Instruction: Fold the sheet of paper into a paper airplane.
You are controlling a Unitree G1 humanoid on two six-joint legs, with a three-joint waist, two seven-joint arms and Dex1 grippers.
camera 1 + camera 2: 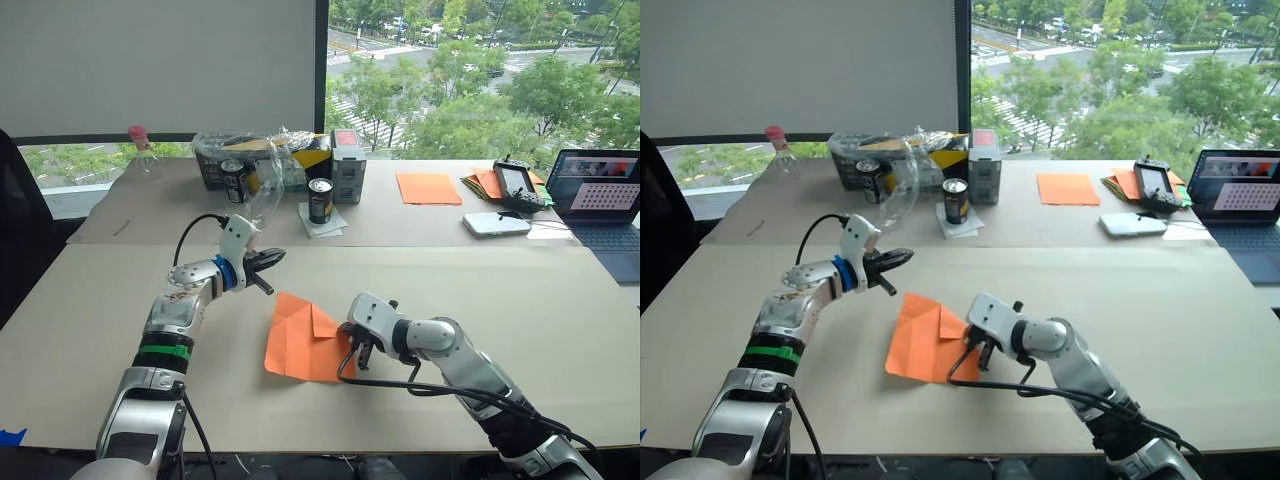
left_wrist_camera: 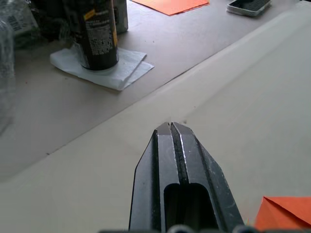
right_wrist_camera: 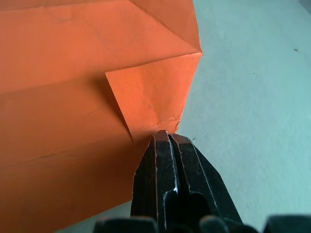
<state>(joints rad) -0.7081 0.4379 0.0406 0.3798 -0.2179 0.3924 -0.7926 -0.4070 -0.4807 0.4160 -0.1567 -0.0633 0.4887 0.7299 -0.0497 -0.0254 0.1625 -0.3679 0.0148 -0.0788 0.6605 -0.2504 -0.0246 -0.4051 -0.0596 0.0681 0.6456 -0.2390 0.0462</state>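
The sheet of paper (image 1: 300,340) lies flat on the beige table (image 1: 520,300) in front of me, bright orange, creased, with a triangular flap folded over its upper right part. My right gripper (image 1: 352,352) is at its right edge; in the right wrist view its fingertips (image 3: 163,141) are shut on the corner of a small raised flap of the sheet (image 3: 150,97). My left gripper (image 1: 275,256) hovers shut and empty above the table, up and left of the paper, and a corner of the sheet (image 2: 286,211) shows beside it in the left wrist view.
At the back stand a black can on a napkin (image 1: 320,200), a second can (image 1: 234,180), a clear plastic bottle (image 1: 262,185) and a basket (image 1: 250,155). A smooth orange sheet (image 1: 428,187), a controller (image 1: 520,185), a white device (image 1: 497,222) and a laptop (image 1: 605,200) lie at the right.
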